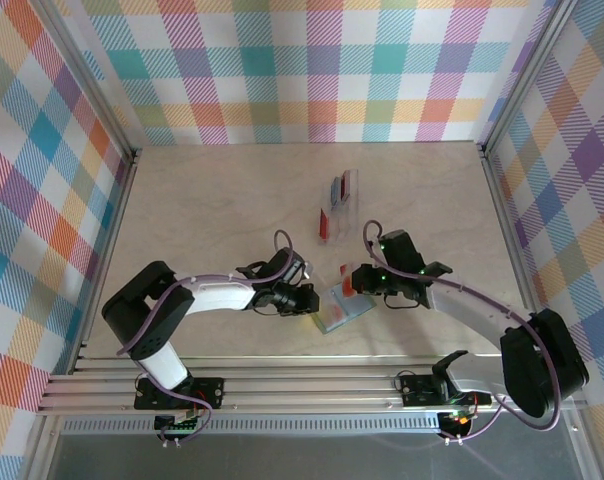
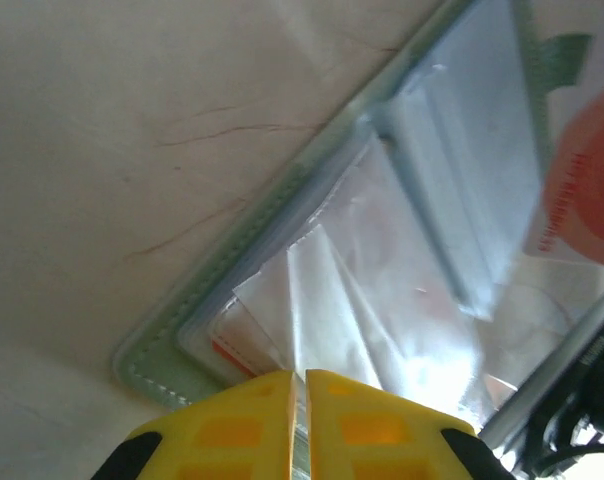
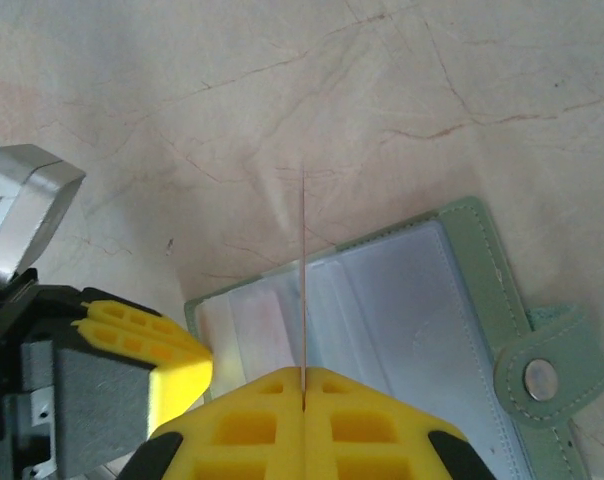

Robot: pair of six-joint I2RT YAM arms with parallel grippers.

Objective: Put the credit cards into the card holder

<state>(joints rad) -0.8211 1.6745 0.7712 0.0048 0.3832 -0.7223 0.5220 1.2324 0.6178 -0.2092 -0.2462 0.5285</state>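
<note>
The sage-green card holder lies open on the table between both grippers, its clear inner pockets facing up. My left gripper is closing on the edge of a clear pocket sleeve at the holder's left side. My right gripper is shut on a pale credit card, seen edge-on and held upright over the holder's pockets. The same card's orange-red round mark appears in the left wrist view. In the top view the left gripper and right gripper nearly meet over the holder.
A clear plastic rack with a red and a blue card stands further back. A red card stands just in front of it. The left gripper's yellow finger is close beside the right one. Checked walls enclose the table.
</note>
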